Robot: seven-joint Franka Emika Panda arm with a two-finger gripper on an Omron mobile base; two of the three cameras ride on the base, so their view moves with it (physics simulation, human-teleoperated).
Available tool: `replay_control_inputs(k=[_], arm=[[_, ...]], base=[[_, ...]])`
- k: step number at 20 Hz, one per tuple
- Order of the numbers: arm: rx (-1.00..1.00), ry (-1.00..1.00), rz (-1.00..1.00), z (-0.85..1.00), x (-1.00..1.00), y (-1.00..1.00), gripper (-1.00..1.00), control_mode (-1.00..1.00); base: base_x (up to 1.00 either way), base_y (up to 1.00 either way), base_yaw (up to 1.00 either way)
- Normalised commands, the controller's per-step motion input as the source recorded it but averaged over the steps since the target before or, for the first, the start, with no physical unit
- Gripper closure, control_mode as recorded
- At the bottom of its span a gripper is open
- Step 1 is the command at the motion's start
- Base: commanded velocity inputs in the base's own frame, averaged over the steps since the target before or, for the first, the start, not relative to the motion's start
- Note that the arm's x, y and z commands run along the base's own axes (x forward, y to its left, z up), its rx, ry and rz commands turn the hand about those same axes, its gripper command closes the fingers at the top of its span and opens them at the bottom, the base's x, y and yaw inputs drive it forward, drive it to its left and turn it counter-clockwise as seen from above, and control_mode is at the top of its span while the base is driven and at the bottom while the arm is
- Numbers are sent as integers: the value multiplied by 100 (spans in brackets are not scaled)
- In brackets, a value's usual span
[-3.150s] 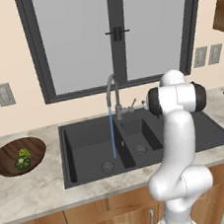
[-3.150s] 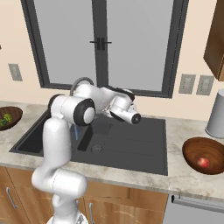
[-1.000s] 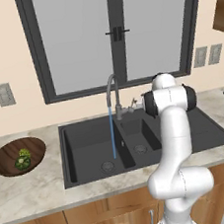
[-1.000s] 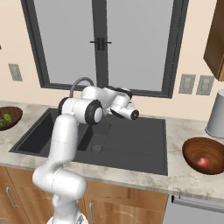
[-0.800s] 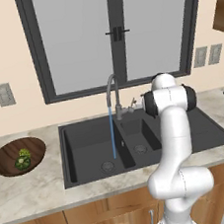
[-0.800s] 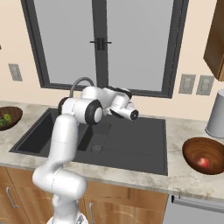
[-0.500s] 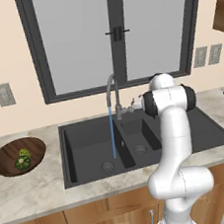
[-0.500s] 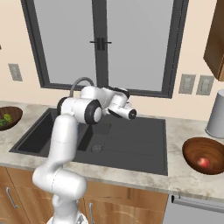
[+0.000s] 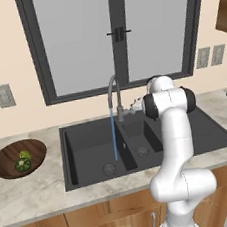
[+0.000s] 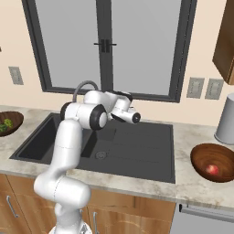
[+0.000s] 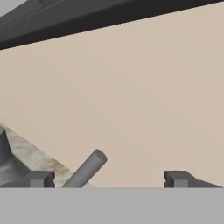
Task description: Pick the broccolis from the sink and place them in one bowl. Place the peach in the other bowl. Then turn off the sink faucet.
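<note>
My gripper (image 11: pixel 109 179) is open behind the sink (image 9: pixel 89 143), facing the back wall. The grey lever of the sink faucet (image 11: pixel 85 169) slants up between its two fingertips, nearer the left one, and touches neither. The gooseneck faucet (image 9: pixel 114 94) pours a thin blue stream (image 9: pixel 113 135) into the left basin. Both green broccolis (image 9: pixel 23 161) lie in the wooden bowl (image 9: pixel 5 158) on the counter left of the sink. The red-orange peach (image 10: pixel 211 169) rests in the other bowl (image 10: pixel 211 155) at the right.
A grey canister (image 10: pixel 226 119) stands on the counter at the back right, behind the peach's bowl. A dark-framed window (image 9: pixel 116 34) rises behind the faucet. The window sill and the wall sit close in front of the hand.
Over three seconds the hand has swung back and left toward the faucet. Within the last second it has hardly moved. The jaws have stayed open and the water keeps running.
</note>
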Motion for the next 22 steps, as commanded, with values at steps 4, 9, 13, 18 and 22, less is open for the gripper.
replay_control_inputs(k=[4,9,13,18,22], arm=[[0,2,7,-15,24,0,-100,-100],[0,1,6,-8,2,0,100,-100],[0,0,3,0,0,0,100,-100],[0,0,0,0,0,0,100,-100],[0,0,0,0,0,0,100,-100]], base=[[0,0,0],[0,0,0],[0,0,0],[0,0,0],[0,0,0]])
